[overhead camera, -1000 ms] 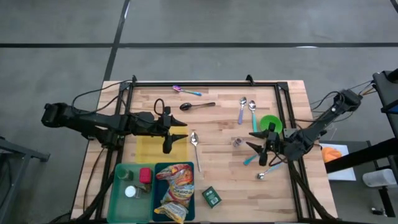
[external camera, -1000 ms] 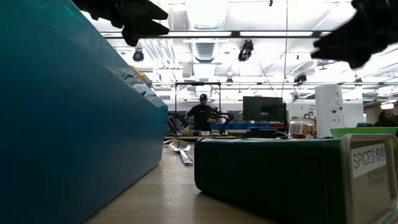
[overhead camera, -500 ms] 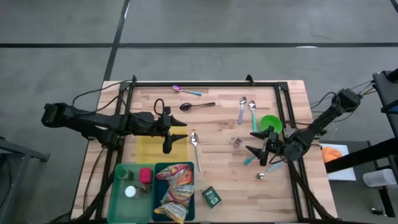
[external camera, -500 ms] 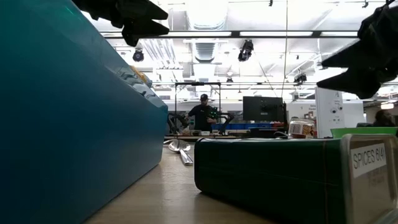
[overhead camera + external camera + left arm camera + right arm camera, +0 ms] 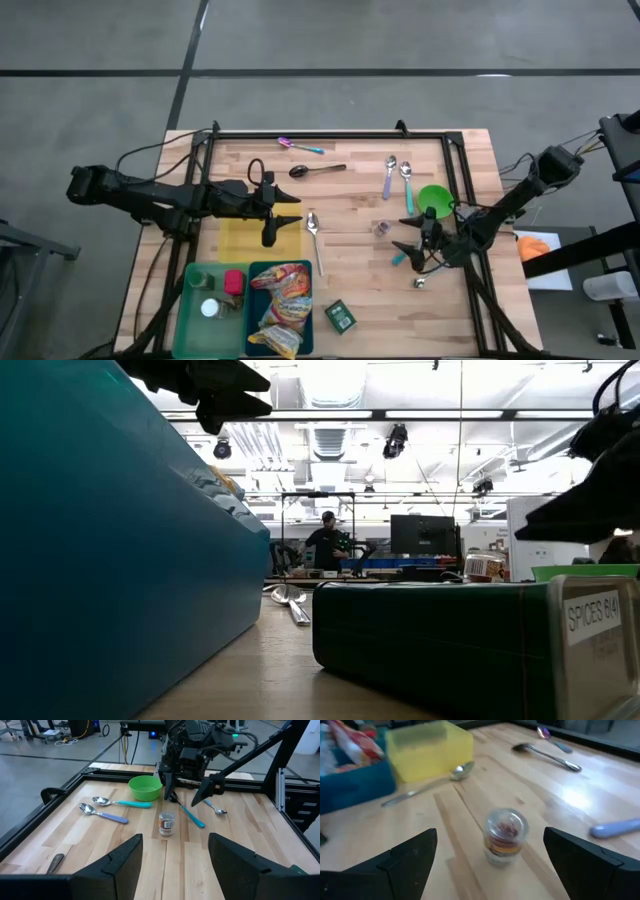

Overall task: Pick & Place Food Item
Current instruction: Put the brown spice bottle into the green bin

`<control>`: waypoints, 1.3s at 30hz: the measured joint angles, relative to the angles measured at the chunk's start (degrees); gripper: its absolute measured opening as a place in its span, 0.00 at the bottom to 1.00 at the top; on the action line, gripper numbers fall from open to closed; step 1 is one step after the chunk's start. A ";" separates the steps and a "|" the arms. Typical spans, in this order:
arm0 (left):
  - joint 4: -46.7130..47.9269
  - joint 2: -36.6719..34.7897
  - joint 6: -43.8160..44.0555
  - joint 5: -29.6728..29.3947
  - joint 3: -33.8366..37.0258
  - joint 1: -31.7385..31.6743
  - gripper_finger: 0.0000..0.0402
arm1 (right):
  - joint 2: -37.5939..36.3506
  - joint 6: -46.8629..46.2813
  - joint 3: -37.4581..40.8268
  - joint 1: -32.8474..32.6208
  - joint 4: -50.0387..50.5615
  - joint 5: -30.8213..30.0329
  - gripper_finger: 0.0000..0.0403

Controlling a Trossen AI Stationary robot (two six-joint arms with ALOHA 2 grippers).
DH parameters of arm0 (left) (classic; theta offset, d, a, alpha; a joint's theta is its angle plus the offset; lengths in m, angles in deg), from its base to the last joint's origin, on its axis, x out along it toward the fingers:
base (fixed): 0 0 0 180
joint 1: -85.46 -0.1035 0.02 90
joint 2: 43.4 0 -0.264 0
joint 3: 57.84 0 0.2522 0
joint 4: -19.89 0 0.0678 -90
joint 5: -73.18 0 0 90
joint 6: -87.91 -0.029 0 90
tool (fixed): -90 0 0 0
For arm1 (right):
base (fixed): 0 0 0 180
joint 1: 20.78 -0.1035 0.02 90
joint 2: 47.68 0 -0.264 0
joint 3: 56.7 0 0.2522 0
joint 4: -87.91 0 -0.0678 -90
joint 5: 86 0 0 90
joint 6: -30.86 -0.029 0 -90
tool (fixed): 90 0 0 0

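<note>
Your right gripper (image 5: 410, 232) has its fingers spread wide and holds nothing; the small spice jar (image 5: 381, 229) stands upright on the bare wood straight ahead of it, framed between the two fingers (image 5: 405, 860) in the right wrist view, near but not yet between them. The jar's long axis is vertical, so the fingers would close on its sides. This arm is clearly the nearer one. Your left gripper (image 5: 272, 215) hangs over the yellow container (image 5: 240, 236), well apart from the jar, fingers parted and empty.

Count what you have: one jar out on the table, seven spoons scattered across the wood, one green bowl (image 5: 435, 199), one dark green spice box (image 5: 341, 316), one green bin (image 5: 191, 310) and one blue bin (image 5: 256, 340) with a snack bag (image 5: 281, 300) inside it
</note>
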 joint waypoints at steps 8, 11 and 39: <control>0.00 0.00 0.00 -0.02 0.00 0.00 0.57 | 8.69 -9.02 0.00 5.13 -3.03 5.73 0.90; 0.01 0.00 0.00 0.00 0.00 -0.01 0.57 | 12.25 -7.93 -0.04 6.05 -6.92 6.35 0.90; 0.42 0.00 0.02 -0.01 0.00 -0.01 0.57 | 25.03 -6.87 -7.21 18.59 -4.61 20.47 0.90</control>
